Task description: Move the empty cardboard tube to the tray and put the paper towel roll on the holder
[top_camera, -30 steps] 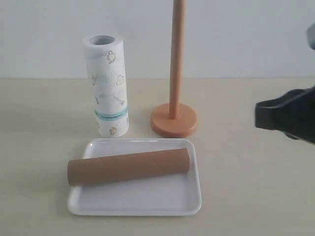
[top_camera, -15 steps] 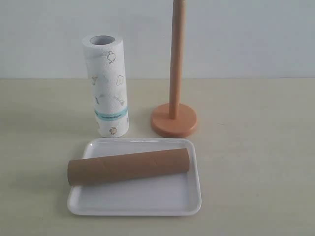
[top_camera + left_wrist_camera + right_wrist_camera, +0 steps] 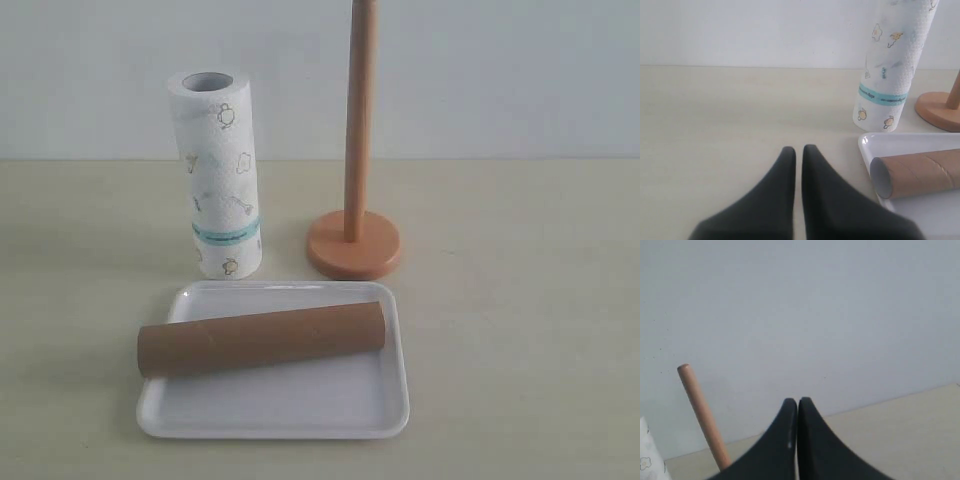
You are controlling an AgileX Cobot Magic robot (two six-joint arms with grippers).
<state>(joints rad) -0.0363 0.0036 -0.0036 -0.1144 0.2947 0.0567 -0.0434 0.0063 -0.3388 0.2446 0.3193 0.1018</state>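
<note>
The brown cardboard tube (image 3: pixel 261 338) lies on its side across the white tray (image 3: pixel 275 402); its open end (image 3: pixel 881 177) shows in the left wrist view over the tray rim (image 3: pixel 866 142). Behind the tray the paper towel roll (image 3: pixel 219 175) (image 3: pixel 892 65) stands upright on the table, left of the wooden holder (image 3: pixel 354 200), whose pole is bare. Neither arm shows in the exterior view. My left gripper (image 3: pixel 798 149) is shut and empty, well above the table beside the tray. My right gripper (image 3: pixel 797 401) is shut and empty, held high with the pole top (image 3: pixel 700 412) beside it.
A pale wall runs along the back of the beige table (image 3: pixel 520 320). The holder's disc base (image 3: pixel 937 105) sits just past the roll in the left wrist view.
The right gripper, seen at the right edge of the exterior view a second ago, has withdrawn out of that view. The tube, tray, roll and holder have not moved.
</note>
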